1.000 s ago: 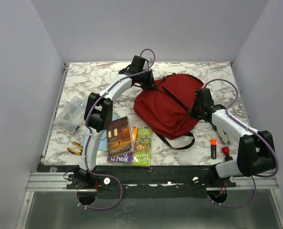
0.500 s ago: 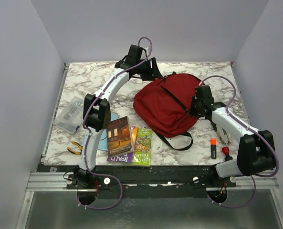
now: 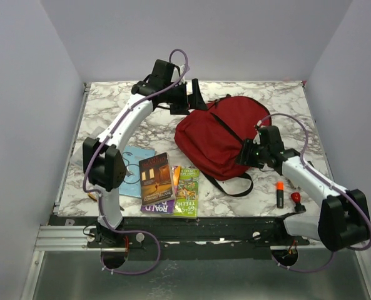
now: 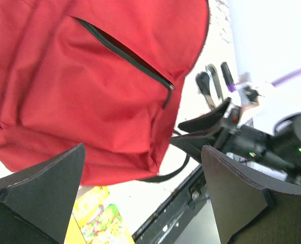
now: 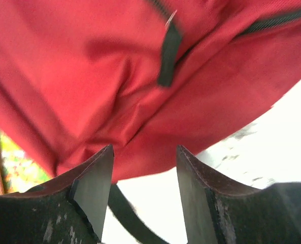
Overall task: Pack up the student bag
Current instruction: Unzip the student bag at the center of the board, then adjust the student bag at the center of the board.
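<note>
step: student bag (image 3: 213, 140) flat on tabletop, books (image 3: 172, 187) unpacked | left gripper (image 3: 198, 97) fingers wide, empty | right gripper (image 3: 241, 155) fingers half-open, empty | next: open zip

A dark-red backpack (image 3: 216, 134) lies flat on the marbled table (image 3: 116, 103), with a black strap (image 3: 238, 187) looping out at its near edge. The left gripper (image 3: 198, 97) hangs at the bag's far left corner with its jaws spread. The right gripper (image 3: 243, 156) sits against the bag's near right side. Three paperbacks (image 3: 157, 178) lie overlapping to the left of the bag, with a blue booklet (image 3: 130, 169) further left. An orange marker (image 3: 279, 194) lies near the right arm.
</note>
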